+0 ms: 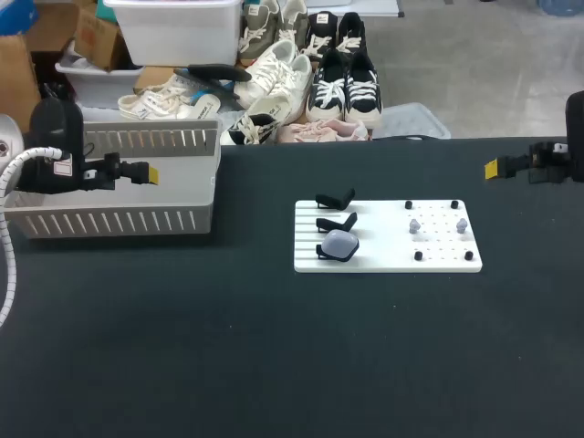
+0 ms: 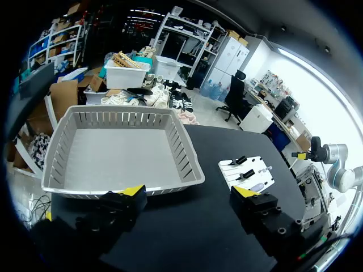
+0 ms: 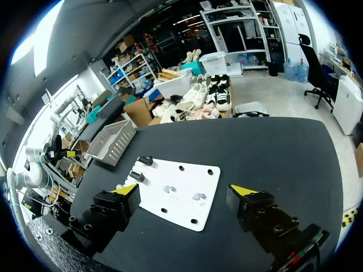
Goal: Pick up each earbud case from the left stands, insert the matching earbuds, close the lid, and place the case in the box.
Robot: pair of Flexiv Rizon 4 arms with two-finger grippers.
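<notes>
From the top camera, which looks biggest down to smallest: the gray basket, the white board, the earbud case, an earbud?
1. gray basket
2. white board
3. earbud case
4. earbud; both earbuds look alike.

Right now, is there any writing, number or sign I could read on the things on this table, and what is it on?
No text can be read on any of them.
Board: plain white, no print shows.
Case: no marking shows.
Basket: no label shows.
Earbuds: too small to tell.
</notes>
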